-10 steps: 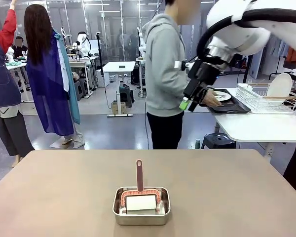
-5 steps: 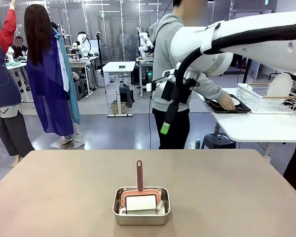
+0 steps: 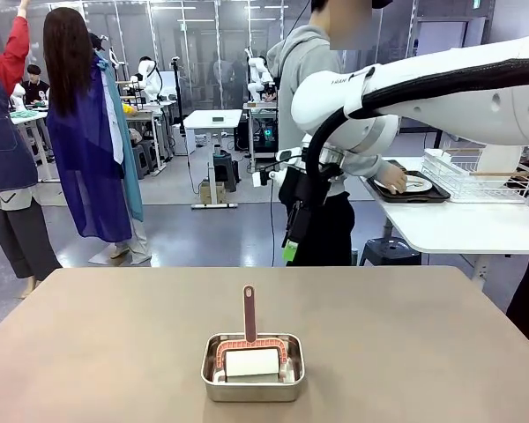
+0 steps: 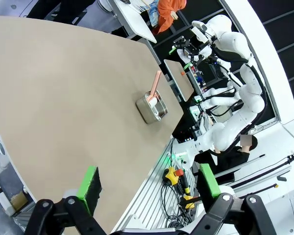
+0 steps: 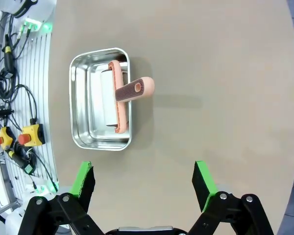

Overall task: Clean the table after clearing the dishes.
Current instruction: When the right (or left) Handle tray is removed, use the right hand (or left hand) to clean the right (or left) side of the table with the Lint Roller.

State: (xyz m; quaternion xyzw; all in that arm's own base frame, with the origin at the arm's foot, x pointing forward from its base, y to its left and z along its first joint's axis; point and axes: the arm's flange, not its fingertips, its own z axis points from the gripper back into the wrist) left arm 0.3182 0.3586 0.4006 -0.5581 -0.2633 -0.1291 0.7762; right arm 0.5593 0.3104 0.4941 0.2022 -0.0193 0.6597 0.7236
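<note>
The pan [image 3: 252, 367] is sitting on the table [image 3: 115, 352], near its front edge and about midway between left and right. A brush [image 3: 249, 314] is standing in the pan, with its handle rising upright at the pan's far side. The right gripper [image 3: 289, 251] is hanging above the table's far edge, behind the pan. Behind the table, to the right, a side table [image 3: 458, 231] is standing. A tray [image 3: 410, 192] is lying on it, a plate [image 3: 416, 183] is lying on the tray, and a rack [image 3: 476, 181] is sitting just right of the tray. A person [image 3: 304, 70] is standing left of the side table, behind the arm, with one hand [image 3: 390, 182] on the tray.
</note>
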